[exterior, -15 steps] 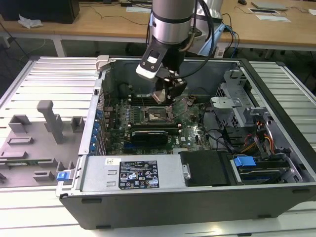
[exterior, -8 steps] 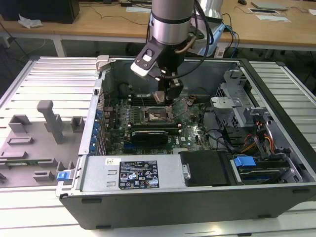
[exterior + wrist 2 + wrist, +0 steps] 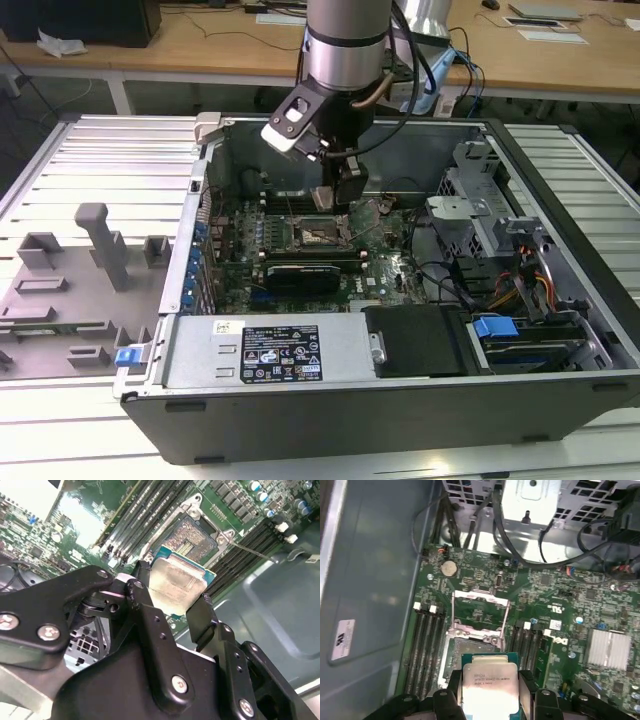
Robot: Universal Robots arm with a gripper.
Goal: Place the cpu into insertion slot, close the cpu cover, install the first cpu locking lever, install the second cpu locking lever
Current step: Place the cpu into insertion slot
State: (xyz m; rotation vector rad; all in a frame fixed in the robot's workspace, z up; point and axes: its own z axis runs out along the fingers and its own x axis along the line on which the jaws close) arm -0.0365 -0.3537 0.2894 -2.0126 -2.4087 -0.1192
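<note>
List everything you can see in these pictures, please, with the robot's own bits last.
computer case: one, dark grey, open, in the middle of the exterior view.
motherboard: one, green, on the case floor.
insertion slot: one, dark with a silver rim, on the motherboard, empty.
cpu cover: one, silver frame, swung open beside the slot.
cpu: one, silver top on green, held above the motherboard.
memory slots: several, black, on both sides of the slot.
coin cell: one, silver, on the motherboard.
power supply: one, silver-grey, labelled, inside the case.
fixture tray: one, grey, at the exterior view's left.
robot arm: one, silver, reaching into the case.
gripper: one, black, shut on the cpu.
</note>
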